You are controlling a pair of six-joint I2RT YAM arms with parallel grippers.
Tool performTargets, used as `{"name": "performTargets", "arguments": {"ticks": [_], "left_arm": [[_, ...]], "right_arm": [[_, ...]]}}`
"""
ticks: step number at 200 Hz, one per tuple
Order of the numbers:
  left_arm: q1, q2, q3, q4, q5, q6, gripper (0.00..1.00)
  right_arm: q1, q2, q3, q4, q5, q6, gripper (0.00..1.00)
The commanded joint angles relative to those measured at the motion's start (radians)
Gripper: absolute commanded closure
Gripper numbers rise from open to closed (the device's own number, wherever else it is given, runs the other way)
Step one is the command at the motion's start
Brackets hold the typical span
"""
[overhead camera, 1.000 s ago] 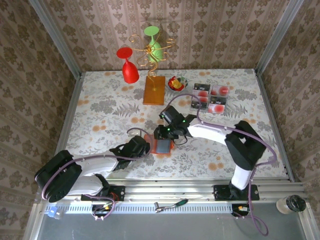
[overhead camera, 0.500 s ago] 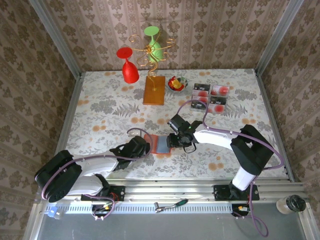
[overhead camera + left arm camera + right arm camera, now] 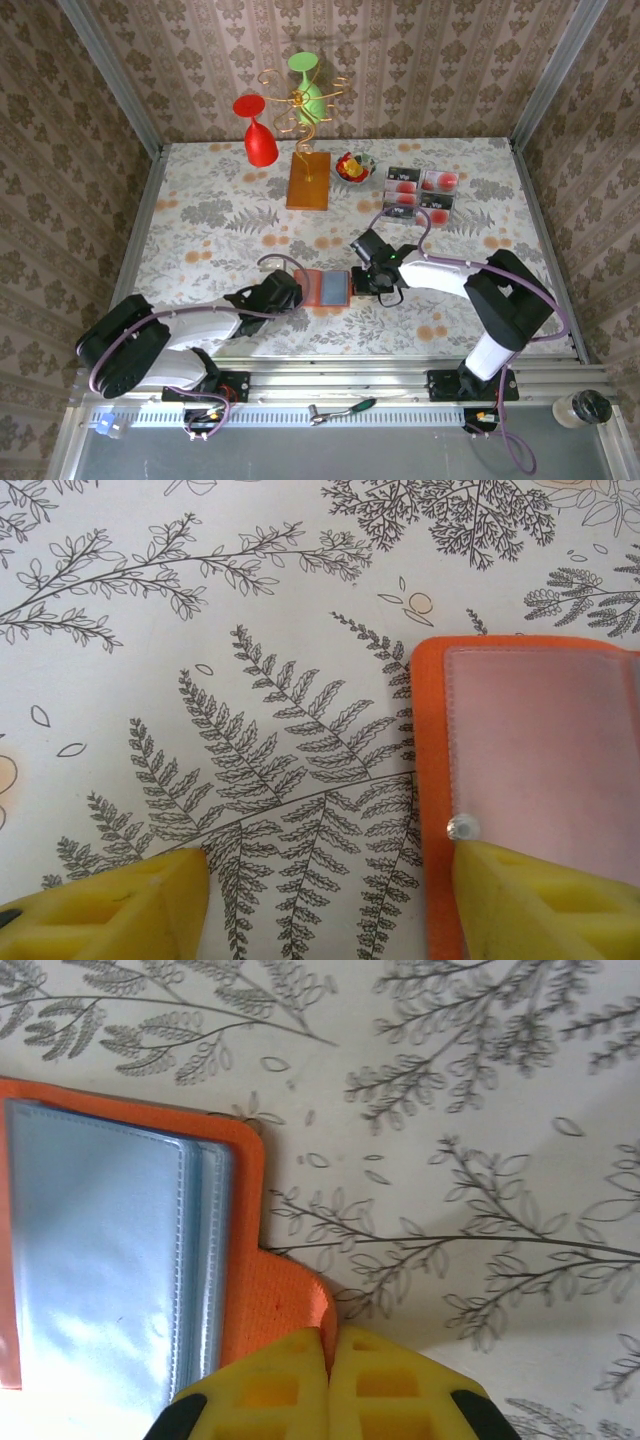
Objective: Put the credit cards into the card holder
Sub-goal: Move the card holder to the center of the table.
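Card holder [image 3: 322, 288]: open and flat on the worktop [image 3: 200, 230], close to the near edge and roughly midway between the left and right edges; orange cover, grey-blue clear sleeves [image 3: 100, 1260] facing up.

Cards [image 3: 420, 195]: four, laid in a two-by-two block toward the far right corner, well apart from the holder, none held.

Left gripper [image 3: 325, 875]: at the holder's left edge, jaws apart; one yellow finger [image 3: 540, 905] lying over the orange border beside a small metal stud [image 3: 462, 827], the other over bare cloth.

Right gripper [image 3: 328, 1360]: at the holder's right edge, fingers pressed together with no gap, tips over the orange closure tab [image 3: 285, 1295]; pinching of the tab versus mere contact not discernible.

Bowl [image 3: 352, 167] of red and yellow pieces: just left of the cards.

Block [image 3: 308, 182], orange-brown, with a gold wire stand: left of the bowl, near the far edge; red glass [image 3: 260, 140] and green glass [image 3: 308, 85] on the stand.
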Motion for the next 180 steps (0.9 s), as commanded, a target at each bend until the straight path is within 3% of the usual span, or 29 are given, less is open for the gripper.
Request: {"name": "performTargets", "arguments": {"ticks": [1, 14, 45, 61, 118, 180], "left_arm": [[-0.022, 0.039, 0.025, 0.019, 0.058, 0.004, 0.34], [-0.025, 0.049, 0.029, 0.021, 0.061, 0.004, 0.34], [-0.028, 0.059, 0.038, 0.022, 0.058, 0.006, 0.34], [-0.030, 0.063, 0.041, 0.022, 0.058, 0.006, 0.34], [-0.035, 0.054, 0.038, 0.015, 0.046, 0.005, 0.34], [-0.039, 0.044, 0.030, 0.013, 0.039, -0.002, 0.34]], "right_arm": [[-0.012, -0.032, -0.031, 0.012, -0.025, -0.014, 0.96], [-0.015, -0.035, -0.038, 0.016, -0.028, -0.017, 0.94], [-0.017, -0.059, -0.036, 0.013, -0.044, -0.013, 0.69], [-0.017, -0.092, -0.031, -0.001, -0.035, -0.004, 0.65], [0.011, -0.148, 0.031, 0.004, -0.031, 0.040, 0.69], [0.058, 0.041, 0.192, 0.075, -0.159, 0.030, 0.82]]}}
